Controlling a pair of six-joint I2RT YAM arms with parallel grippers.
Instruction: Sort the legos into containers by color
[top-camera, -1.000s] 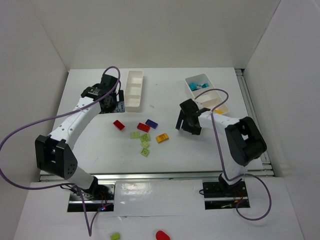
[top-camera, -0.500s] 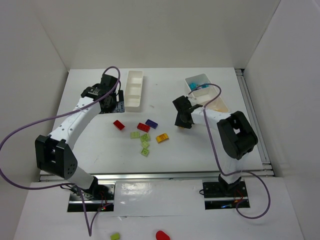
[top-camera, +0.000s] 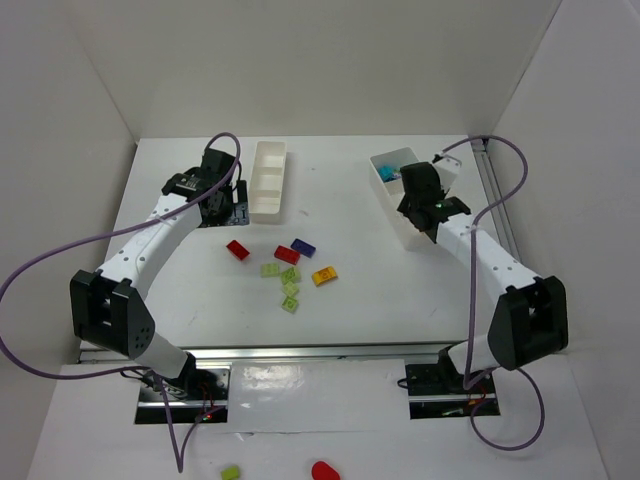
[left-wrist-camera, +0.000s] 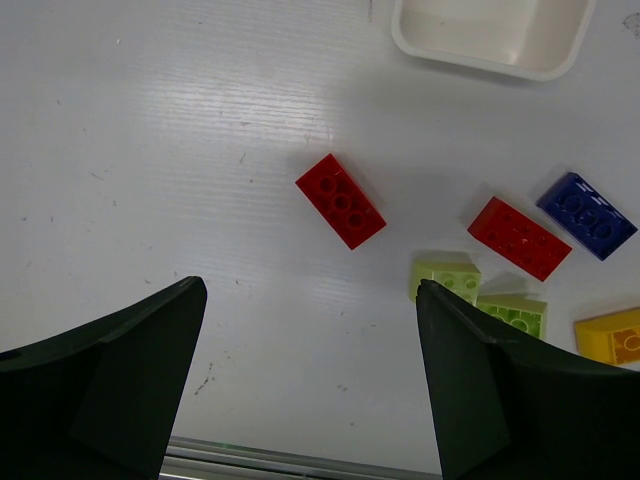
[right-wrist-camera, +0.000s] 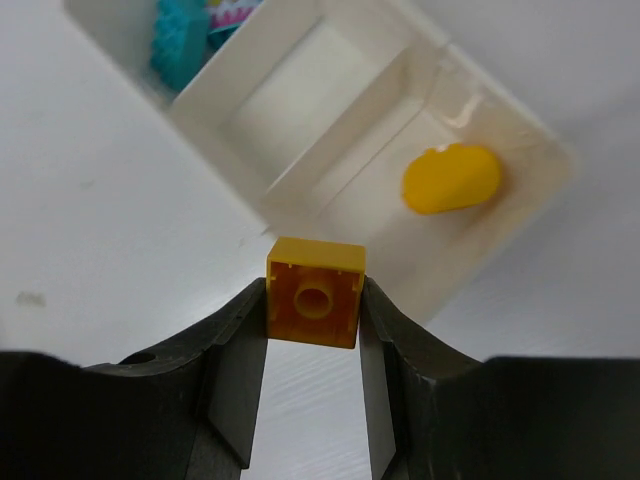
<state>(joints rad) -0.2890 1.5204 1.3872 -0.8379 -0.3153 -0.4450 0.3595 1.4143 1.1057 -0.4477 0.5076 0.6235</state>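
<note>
Right gripper (right-wrist-camera: 315, 300): it is gripping a yellow-orange brick (right-wrist-camera: 315, 290), with one finger pressing on each of two opposite side walls. The hollow underside is facing the wrist camera.
Where the brick is: it is hanging in the air at the long wall of the right tray (right-wrist-camera: 300, 105), near the end compartment where a rounded yellow piece (right-wrist-camera: 452, 178) is lying. I cannot tell if it is already over that compartment.
Other end of this tray: cyan pieces (right-wrist-camera: 180, 45) are sitting there.
Left gripper (left-wrist-camera: 310, 290): its jaws are standing wide apart and holding nothing. It is hovering over the table near a red brick (left-wrist-camera: 340, 200).
Waiting on the table: a second red brick (left-wrist-camera: 519, 237), a dark blue brick (left-wrist-camera: 587, 215), light green bricks (left-wrist-camera: 446, 277) and another yellow brick (left-wrist-camera: 612, 335) are lying close together. The left tray (left-wrist-camera: 490, 40) is standing beyond them.
How the brick is probably handling: it is looking very light, stiff and not fragile. Its plastic is looking smooth, so it may be sliding or turning between the fingers if the grip is off centre.
Where to take hold: I am judging the two flat parallel side walls best, at the middle, as the fingers are doing now. The studded top is giving less even contact.
</note>
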